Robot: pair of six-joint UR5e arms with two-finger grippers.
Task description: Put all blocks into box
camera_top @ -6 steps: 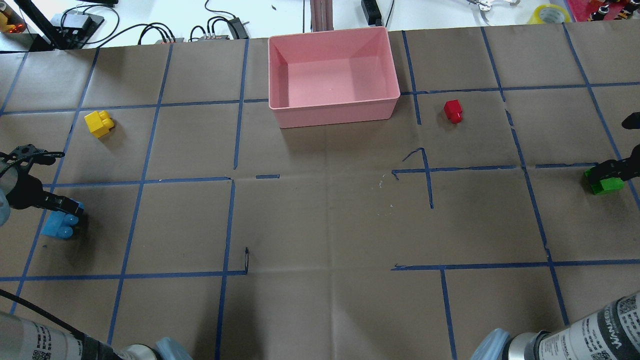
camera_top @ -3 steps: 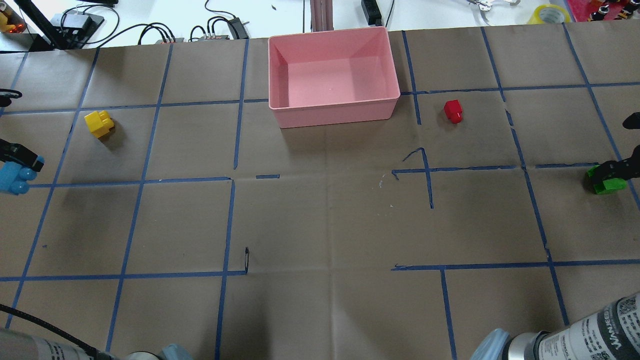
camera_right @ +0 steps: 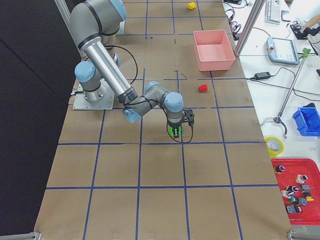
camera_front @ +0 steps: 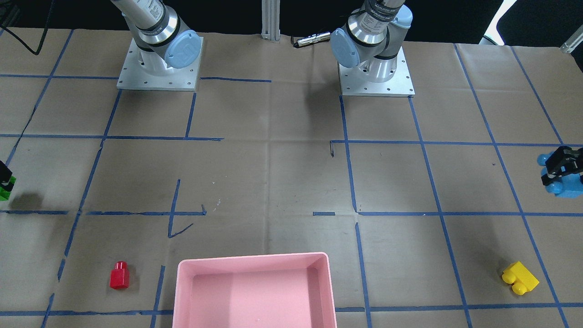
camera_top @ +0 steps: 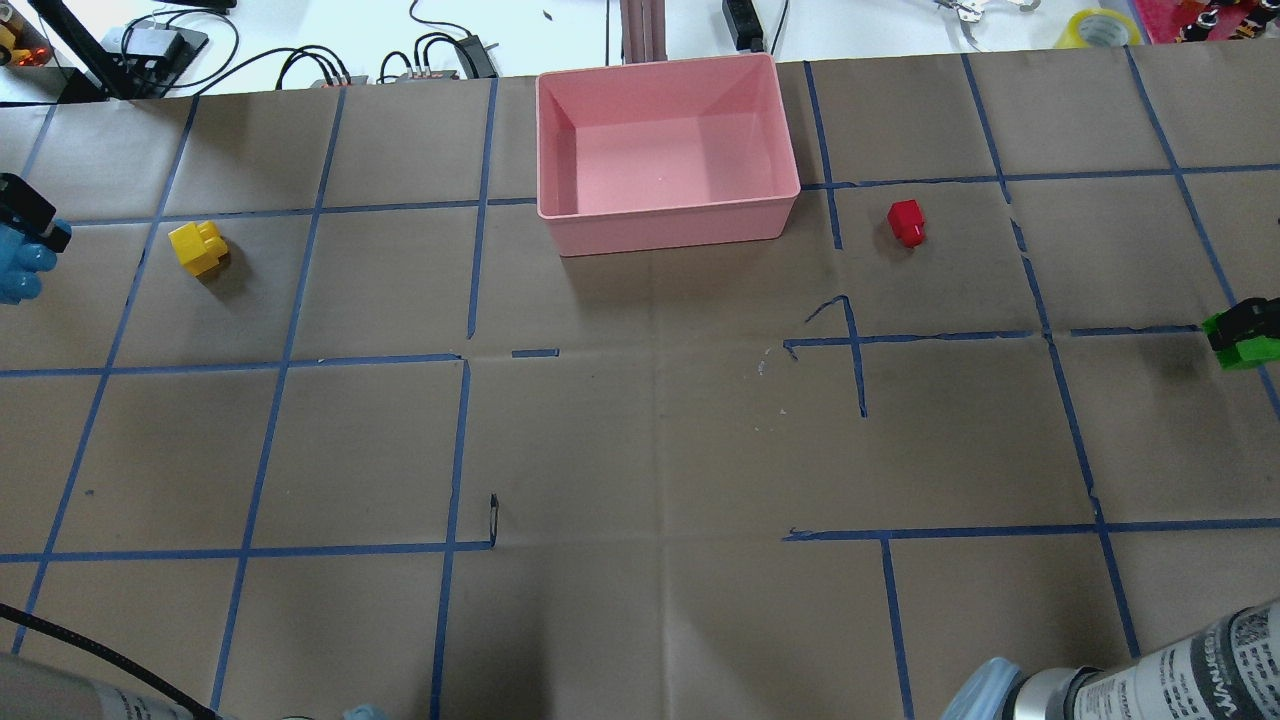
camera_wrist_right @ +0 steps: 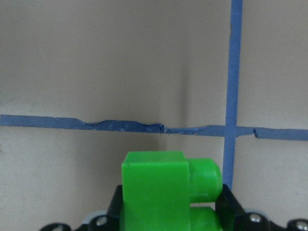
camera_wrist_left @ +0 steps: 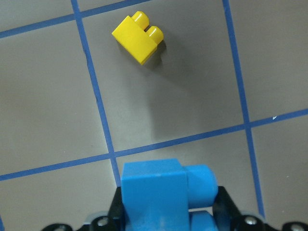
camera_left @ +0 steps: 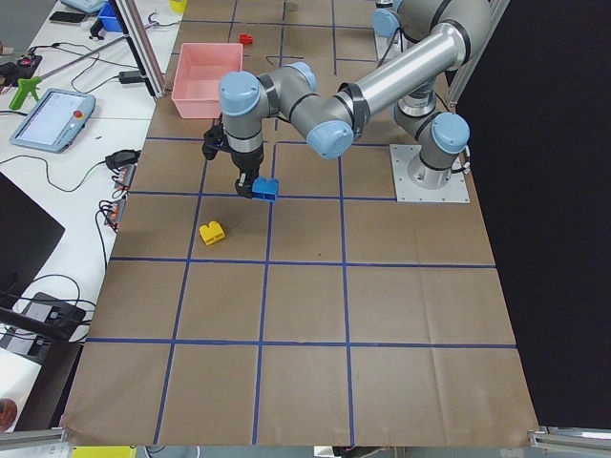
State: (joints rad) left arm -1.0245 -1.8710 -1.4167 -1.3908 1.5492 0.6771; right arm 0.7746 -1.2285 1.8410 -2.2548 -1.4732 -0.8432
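Observation:
My left gripper point(camera_top: 25, 232) is shut on the light blue block point(camera_top: 14, 272) point(camera_wrist_left: 161, 196), held above the table at the overhead view's far left edge. The yellow block point(camera_top: 198, 247) point(camera_wrist_left: 139, 38) lies on the table just ahead of it. At the far right edge my right gripper point(camera_top: 1245, 325) is shut on the green block point(camera_top: 1243, 350) point(camera_wrist_right: 163, 191), lifted off the surface. The red block point(camera_top: 907, 221) sits on the table right of the pink box point(camera_top: 668, 226), which has nothing inside. Both held blocks also show in the front-facing view, the blue block point(camera_front: 565, 186) and the green block point(camera_front: 5, 189).
Brown paper with blue tape grid lines covers the table point(camera_top: 640, 450). Cables and power adapters point(camera_top: 440, 55) lie beyond the far edge, with a tape roll point(camera_top: 1100, 25) at the far right. Both arm bases point(camera_front: 157, 68) stand at the robot's side.
Both grippers have lifted their blocks off the table. The left one has carried the blue block away from the robot toward the far side; the green block has shifted slightly right and up.

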